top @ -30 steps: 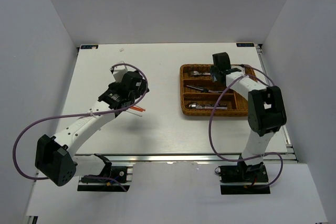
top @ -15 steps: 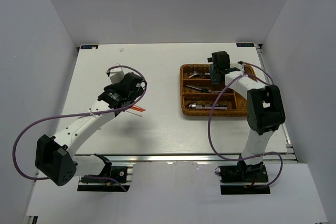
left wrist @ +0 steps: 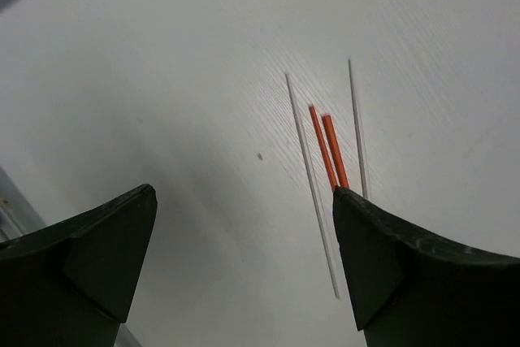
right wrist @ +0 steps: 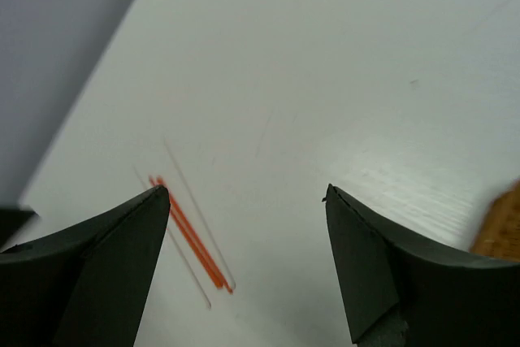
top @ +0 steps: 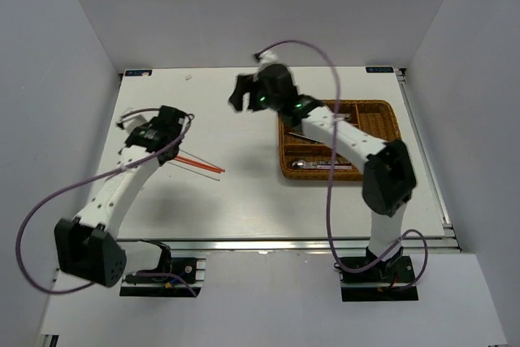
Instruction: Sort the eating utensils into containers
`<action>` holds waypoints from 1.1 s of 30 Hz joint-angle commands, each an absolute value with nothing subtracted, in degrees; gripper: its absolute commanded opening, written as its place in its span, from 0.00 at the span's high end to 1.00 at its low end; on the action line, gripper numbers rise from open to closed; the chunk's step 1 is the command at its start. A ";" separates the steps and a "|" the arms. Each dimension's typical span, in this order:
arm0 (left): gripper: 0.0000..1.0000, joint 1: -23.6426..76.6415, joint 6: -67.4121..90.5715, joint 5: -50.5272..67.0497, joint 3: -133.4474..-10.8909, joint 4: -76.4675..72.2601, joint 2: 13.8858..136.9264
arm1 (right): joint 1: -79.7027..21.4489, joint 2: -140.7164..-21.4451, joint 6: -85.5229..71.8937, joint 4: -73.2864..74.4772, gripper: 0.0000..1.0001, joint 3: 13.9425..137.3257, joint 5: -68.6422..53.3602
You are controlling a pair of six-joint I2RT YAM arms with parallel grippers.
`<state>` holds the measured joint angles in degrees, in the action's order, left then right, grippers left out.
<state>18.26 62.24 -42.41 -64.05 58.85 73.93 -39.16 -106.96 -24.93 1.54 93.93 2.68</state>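
Two orange chopsticks [top: 201,165] lie side by side on the white table, left of centre. In the left wrist view the orange chopsticks [left wrist: 328,149] lie between two thin white chopsticks [left wrist: 312,175]. My left gripper [top: 134,125] hovers just left of them, open and empty [left wrist: 244,193]. The brown wicker tray [top: 382,109] stands at the right with metal utensils [top: 315,164] in its sections. Left of the tray, above bare table, my right gripper [top: 242,97] is open and empty [right wrist: 245,188]. The orange chopsticks [right wrist: 192,238] show ahead of it in the right wrist view.
The right arm reaches across the tray's middle and hides some of its sections. A corner of the tray [right wrist: 500,225] shows at the right wrist view's edge. A small speck [top: 188,77] lies near the table's back edge. White walls enclose the table on three sides.
My right gripper has opened, left the tray and swung left over the table. My left arm has drawn back to the left, uncovering the chopsticks.
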 commanded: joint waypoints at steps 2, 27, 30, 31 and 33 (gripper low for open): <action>0.02 15.03 56.82 -49.49 -64.35 59.80 59.35 | -48.41 -119.07 -3.62 15.09 0.20 100.44 -3.19; 0.02 15.21 31.64 -42.10 -44.47 40.17 34.72 | -56.43 -141.66 6.59 16.60 0.54 124.43 -1.21; 0.02 15.21 31.73 -41.92 -44.12 39.90 34.28 | -56.51 -142.30 6.33 17.06 0.55 124.81 -1.67; 0.02 15.21 31.64 -41.92 -44.03 39.73 34.28 | -56.51 -142.03 5.89 16.53 0.56 124.20 -2.02; 0.02 15.21 31.64 -41.84 -44.03 39.73 34.45 | -56.51 -141.42 5.63 15.03 0.56 122.96 -2.46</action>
<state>15.11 31.38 -41.04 -44.45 41.17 34.61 -56.60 -141.69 5.15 16.67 122.85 -0.67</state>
